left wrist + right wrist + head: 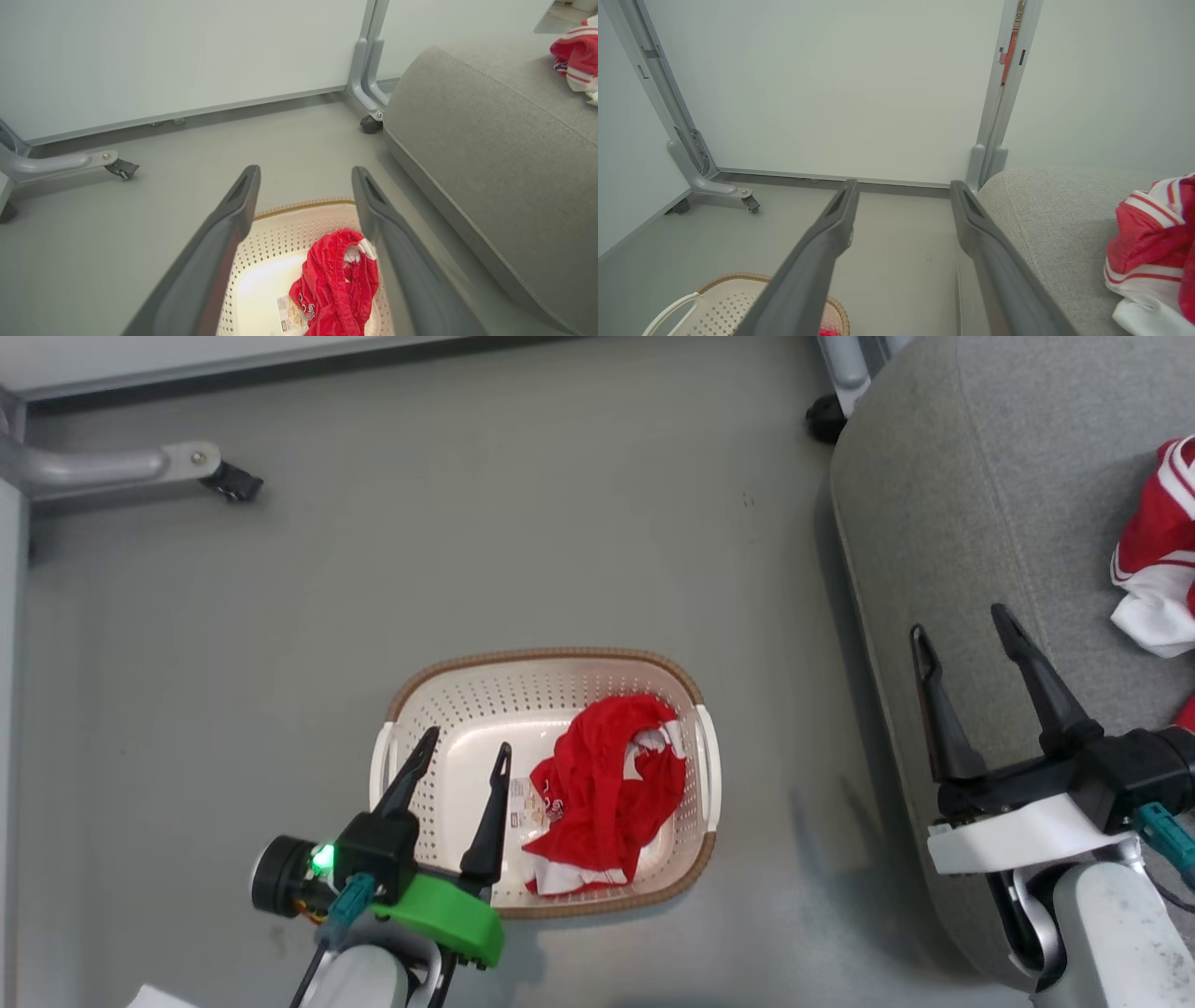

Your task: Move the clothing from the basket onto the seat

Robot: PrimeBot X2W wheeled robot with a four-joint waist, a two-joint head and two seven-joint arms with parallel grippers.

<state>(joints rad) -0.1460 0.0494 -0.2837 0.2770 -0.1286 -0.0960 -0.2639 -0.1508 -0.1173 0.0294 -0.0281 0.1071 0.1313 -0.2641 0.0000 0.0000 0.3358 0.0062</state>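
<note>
A crumpled red garment (607, 793) with white trim lies in the right half of the cream basket (448, 709) on the floor; the left wrist view shows it as red cloth (334, 284) inside the basket (280, 224). Over the basket's left half hangs my left gripper (465, 754), open and empty. Another red and white garment (1158, 560) rests on the grey seat (980, 504) at the right, also seen as clothing (1153, 252) on the seat (1045, 219). My right gripper (962, 623) stands open over the seat's left edge, holding nothing.
Grey wheeled frame legs stand on the floor at the far left (140, 467) and by the seat's far corner (831, 415). A pale wall panel (831, 93) closes the far side. Grey floor (467, 541) lies between basket and wall.
</note>
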